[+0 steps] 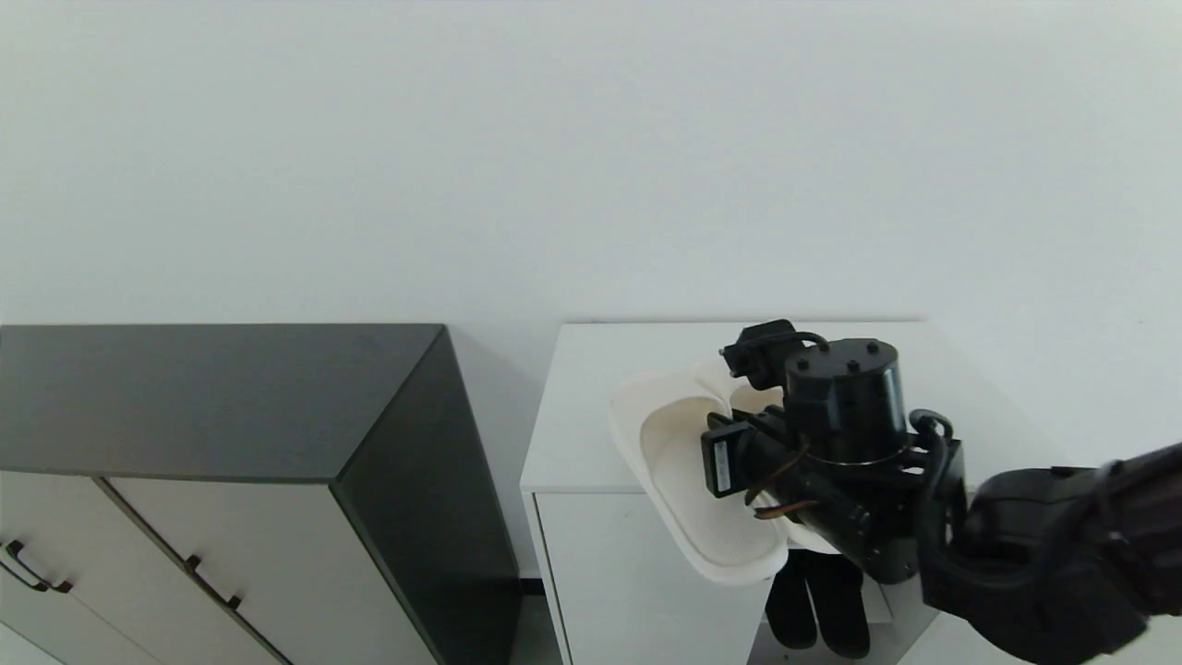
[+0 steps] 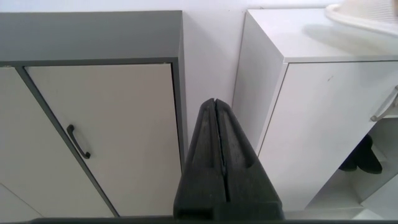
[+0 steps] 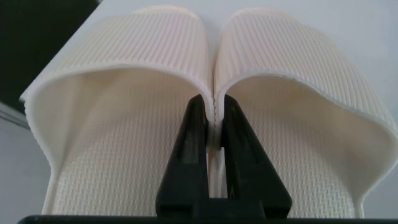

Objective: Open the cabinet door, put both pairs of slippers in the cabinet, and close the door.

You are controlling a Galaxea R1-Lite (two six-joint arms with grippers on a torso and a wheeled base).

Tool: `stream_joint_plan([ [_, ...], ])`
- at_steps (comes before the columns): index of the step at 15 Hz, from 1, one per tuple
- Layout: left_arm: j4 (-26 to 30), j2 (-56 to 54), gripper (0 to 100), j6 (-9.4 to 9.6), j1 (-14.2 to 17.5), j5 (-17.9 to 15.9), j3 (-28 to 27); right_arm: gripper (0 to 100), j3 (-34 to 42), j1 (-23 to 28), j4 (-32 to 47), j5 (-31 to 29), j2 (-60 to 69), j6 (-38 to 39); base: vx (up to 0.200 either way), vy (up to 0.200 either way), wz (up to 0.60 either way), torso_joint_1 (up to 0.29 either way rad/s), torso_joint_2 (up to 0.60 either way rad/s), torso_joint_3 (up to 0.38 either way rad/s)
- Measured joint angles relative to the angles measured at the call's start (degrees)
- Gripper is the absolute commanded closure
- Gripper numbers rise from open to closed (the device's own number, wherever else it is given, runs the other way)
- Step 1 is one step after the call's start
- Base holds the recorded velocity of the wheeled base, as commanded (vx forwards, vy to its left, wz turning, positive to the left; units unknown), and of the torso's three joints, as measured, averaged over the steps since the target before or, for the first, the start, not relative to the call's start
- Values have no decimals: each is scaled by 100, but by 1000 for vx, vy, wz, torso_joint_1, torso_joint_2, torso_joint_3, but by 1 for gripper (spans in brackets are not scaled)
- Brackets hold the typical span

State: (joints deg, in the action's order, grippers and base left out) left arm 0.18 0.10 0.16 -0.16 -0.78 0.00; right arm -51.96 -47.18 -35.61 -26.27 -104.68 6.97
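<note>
Cream slippers (image 3: 124,93) are clamped in the right gripper (image 3: 213,106). The two fingers pinch the touching inner edges of the pair, one finger inside each slipper, with the strap openings facing the wrist camera (soles away from it). No gap shows between the pads and the rubber.

In the head view the same pair (image 1: 688,499) hangs at the front edge of the white cabinet (image 1: 577,416). It is partly over the top and partly out past the front face. In the left wrist view its rim (image 2: 367,15) throws a shadow on the cabinet top, so it looks lifted off. I can't confirm contact either way.

The left gripper (image 2: 214,106) is closed, finger against finger, with nothing between. It sits low in front of the furniture and points at the gap between the two cabinets.

Below the held pair, the white cabinet's inside is exposed. The black slippers (image 1: 817,610) sit in there side by side, also seen from the left wrist (image 2: 364,158). A white front panel with a pale handle (image 2: 384,104) sits above that opening in the left wrist view. I can't tell the exact door angle.

To the robot's left, just beside the white unit with a narrow gap between them, is a dark cabinet (image 1: 222,397). It has a dark top and side and light doors, shut, each with a dark bar handle (image 2: 79,142).

A plain white wall (image 1: 591,139) stands behind both units.
</note>
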Motion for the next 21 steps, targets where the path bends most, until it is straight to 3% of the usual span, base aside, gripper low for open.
stream_joint_plan([
  [6, 2, 0, 100, -6, -2, -15, 0, 100, 424, -84, 134, 44, 457, 33, 0, 0, 0, 0, 0, 0],
  [18, 9, 0, 100, -6, -6, -28, -2, 100, 315, -59, 132, 38, 523, 129, -200, 0, 0, 0, 2, 2],
  [21, 6, 0, 100, -9, 0, -26, -2, 100, 332, -45, 151, 41, 523, 129, 0, 0, 0, 0, 0, 0],
])
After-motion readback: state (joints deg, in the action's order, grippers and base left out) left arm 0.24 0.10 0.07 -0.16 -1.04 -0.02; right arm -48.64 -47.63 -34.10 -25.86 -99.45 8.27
